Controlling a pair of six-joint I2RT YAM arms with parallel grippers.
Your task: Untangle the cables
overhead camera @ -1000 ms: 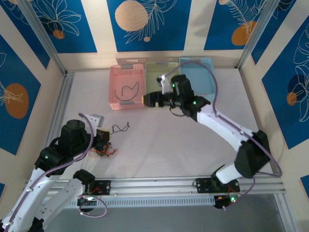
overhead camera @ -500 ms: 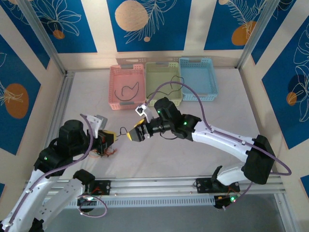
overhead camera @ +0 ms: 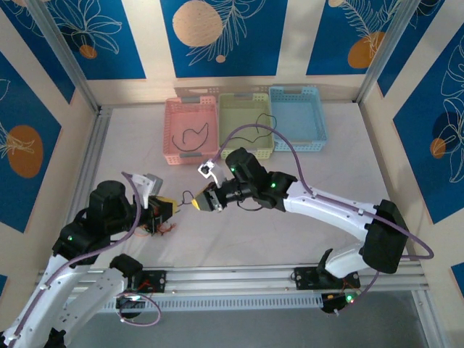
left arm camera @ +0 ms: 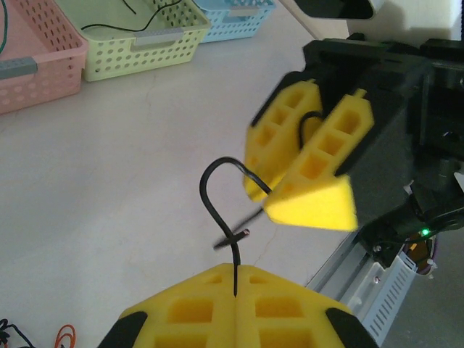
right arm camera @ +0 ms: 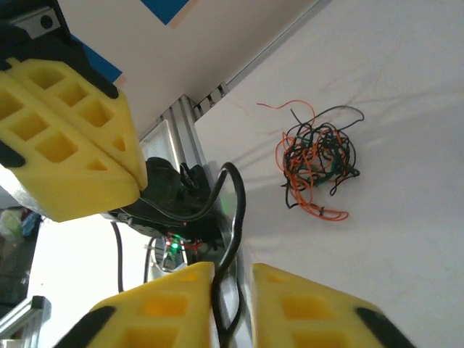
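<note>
My left gripper (left arm camera: 237,268) is shut on one end of a short black cable (left arm camera: 210,181), which loops up off the table. The cable's other end runs between the yellow fingers (left arm camera: 312,156) of my right gripper (right arm camera: 232,272). That gripper stands open, and the black cable (right arm camera: 230,210) lies against one finger with a gap beside it. From above, the left gripper (overhead camera: 165,208) and the right gripper (overhead camera: 205,201) face each other closely. The knotted clump of black and orange cables (right arm camera: 315,163) lies on the table below them, and from above this clump (overhead camera: 156,228) sits near the left arm.
Three baskets stand at the back: a pink basket (overhead camera: 174,116) holding a black cable, a green basket (overhead camera: 226,109) with another black wire, and a blue basket (overhead camera: 297,116). The aluminium rail (overhead camera: 232,279) runs along the near edge.
My right arm has swung from the baskets down and left to the left gripper, bringing its fingers around the black cable. The left gripper has raised that cable off the table.
</note>
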